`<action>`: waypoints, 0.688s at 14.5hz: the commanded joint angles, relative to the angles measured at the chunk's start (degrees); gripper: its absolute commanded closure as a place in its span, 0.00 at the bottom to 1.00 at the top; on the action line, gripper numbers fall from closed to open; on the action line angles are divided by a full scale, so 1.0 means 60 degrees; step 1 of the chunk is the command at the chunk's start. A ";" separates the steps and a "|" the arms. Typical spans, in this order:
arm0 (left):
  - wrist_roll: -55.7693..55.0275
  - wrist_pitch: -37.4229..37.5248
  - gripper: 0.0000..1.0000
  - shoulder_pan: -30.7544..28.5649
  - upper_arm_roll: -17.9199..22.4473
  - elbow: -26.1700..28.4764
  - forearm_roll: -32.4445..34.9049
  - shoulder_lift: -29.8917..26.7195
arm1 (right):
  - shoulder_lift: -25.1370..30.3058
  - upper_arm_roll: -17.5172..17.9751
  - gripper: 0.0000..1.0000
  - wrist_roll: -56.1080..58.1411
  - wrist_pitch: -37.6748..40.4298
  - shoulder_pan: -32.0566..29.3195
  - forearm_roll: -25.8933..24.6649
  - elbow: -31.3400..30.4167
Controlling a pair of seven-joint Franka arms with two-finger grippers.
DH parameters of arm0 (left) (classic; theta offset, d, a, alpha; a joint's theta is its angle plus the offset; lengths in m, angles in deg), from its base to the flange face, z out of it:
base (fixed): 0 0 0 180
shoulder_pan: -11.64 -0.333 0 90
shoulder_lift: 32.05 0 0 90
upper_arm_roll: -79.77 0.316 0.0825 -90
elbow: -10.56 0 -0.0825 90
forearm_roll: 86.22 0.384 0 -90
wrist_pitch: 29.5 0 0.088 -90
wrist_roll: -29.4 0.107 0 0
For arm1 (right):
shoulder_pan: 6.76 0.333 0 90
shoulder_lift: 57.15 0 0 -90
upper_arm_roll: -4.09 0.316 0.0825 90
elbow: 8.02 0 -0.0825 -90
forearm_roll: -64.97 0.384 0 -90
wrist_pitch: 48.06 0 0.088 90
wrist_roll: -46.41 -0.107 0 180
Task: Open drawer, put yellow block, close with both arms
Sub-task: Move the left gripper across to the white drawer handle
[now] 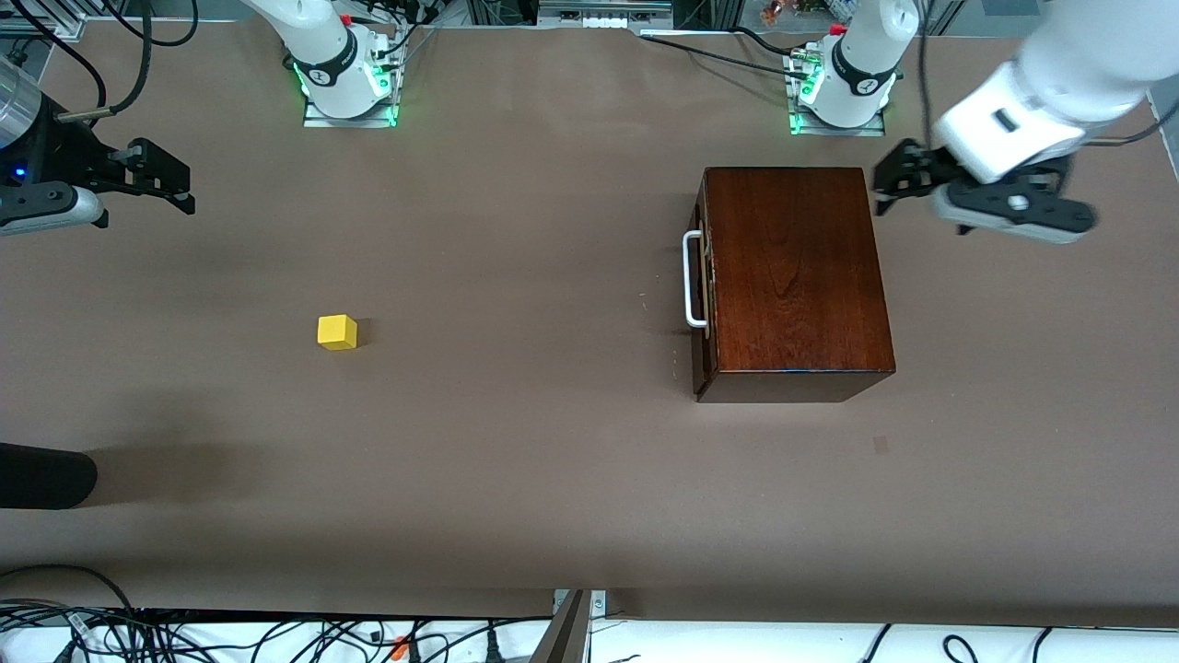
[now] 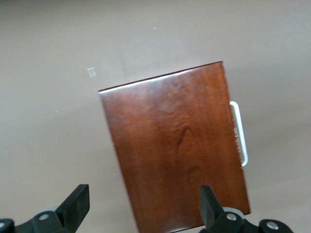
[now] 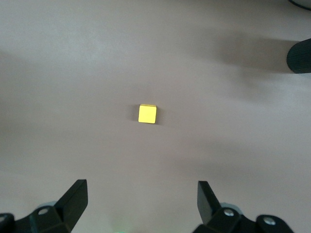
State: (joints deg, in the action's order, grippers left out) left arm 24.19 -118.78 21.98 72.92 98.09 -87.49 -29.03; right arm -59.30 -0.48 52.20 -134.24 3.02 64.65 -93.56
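Observation:
The dark reddish-brown wooden box (image 1: 797,276) stands toward the left arm's end of the table. Its drawer (image 1: 704,276) is shut, and the white bar handle (image 1: 693,279) faces the right arm's end. The small yellow block (image 1: 337,332) lies alone on the table toward the right arm's end. My left gripper (image 1: 892,189) hangs open and empty over the table beside the box's corner; its wrist view shows the box top (image 2: 180,150) and handle (image 2: 240,133) below. My right gripper (image 1: 170,184) is open and empty over the right arm's end, with the block (image 3: 147,113) ahead of its fingers.
A black rounded object (image 1: 41,477) juts in at the table's edge at the right arm's end, nearer the front camera than the block; it also shows as a dark shape (image 3: 299,56) in the right wrist view. Cables (image 1: 276,635) lie along the near edge.

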 commanded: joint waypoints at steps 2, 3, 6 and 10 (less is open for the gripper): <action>-0.2259 0.0115 0.00 0.0006 -0.1536 -0.1214 -0.0066 0.1150 | -0.0066 0.0029 0.00 0.0135 0.0156 -0.0107 0.0171 0.0223; -0.2890 0.0086 0.00 0.0079 -0.1902 -0.1258 -0.0095 0.1355 | -0.0066 0.0029 0.00 0.0135 0.0156 -0.0107 0.0171 0.0223; -0.4415 0.0027 0.00 0.1188 -0.2155 -0.1638 -0.0081 0.2043 | -0.0066 0.0029 0.00 0.0149 0.0156 -0.0107 0.0171 0.0223; -0.6509 0.0027 0.00 0.2888 -0.2140 -0.2342 0.0620 0.2937 | -0.0066 0.0029 0.00 0.0149 0.0141 -0.0107 0.0171 0.0223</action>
State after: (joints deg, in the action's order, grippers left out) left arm -9.33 -119.71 34.92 59.70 88.93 -86.53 -15.31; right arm -59.30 -0.49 52.20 -134.24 3.02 64.65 -93.56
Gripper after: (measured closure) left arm 0.000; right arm 0.000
